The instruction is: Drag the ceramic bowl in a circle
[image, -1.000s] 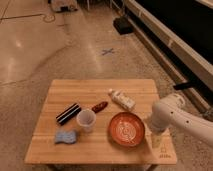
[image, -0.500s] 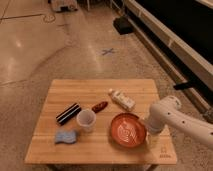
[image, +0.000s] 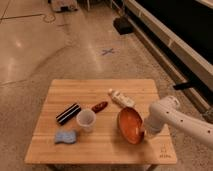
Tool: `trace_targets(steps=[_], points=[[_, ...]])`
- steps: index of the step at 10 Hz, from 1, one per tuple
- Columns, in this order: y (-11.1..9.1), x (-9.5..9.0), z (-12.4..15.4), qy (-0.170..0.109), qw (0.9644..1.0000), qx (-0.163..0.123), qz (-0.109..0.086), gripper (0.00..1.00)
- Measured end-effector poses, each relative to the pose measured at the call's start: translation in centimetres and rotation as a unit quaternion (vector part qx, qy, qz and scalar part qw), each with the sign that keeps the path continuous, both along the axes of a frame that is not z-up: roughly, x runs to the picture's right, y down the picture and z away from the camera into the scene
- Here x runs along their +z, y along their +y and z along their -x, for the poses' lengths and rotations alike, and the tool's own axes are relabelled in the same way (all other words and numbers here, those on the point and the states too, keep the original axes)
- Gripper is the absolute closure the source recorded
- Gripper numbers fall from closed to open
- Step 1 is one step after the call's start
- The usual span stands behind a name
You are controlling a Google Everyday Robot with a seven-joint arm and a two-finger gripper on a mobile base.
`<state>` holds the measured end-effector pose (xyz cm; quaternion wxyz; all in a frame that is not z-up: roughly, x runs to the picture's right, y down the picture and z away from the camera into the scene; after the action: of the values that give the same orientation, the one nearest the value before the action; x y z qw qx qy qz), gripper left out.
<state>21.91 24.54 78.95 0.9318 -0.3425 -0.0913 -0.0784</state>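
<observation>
Pincer (image: 145, 131) at rim of ceramic bowl (image: 129, 124)

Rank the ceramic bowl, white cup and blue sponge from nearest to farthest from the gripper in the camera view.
The gripper is at the right front of the table.
1. ceramic bowl, right beside it.
2. white cup, mid-table.
3. blue sponge, front left.

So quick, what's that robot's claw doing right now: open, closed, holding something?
Gripper: down at the right rim of the tilted ceramic bowl; open or closed cannot be told.
</observation>
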Motion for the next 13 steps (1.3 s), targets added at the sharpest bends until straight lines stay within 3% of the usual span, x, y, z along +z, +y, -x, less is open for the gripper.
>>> trace_targets(steps=[2,3,5,6,11,13], points=[[-0.2,-0.1,-0.2,0.0,1.0,-0.002,0.002,0.64],[-0.2,-0.2,-0.5,0.004,1.0,-0.001,0.004,0.69],[-1.2,-0.9,-1.5,0.028,0.9994,-0.016,0.011,0.93],[-1.5,-1.1,-1.4,0.032,0.9992,-0.022,0.011,0.98],[-0.8,-2.4,-1.3,0.03,0.9988,-0.033,0.019,0.99],[-0.7,-2.8,-0.1,0.022,0.9986,-0.044,0.021,0.99]])
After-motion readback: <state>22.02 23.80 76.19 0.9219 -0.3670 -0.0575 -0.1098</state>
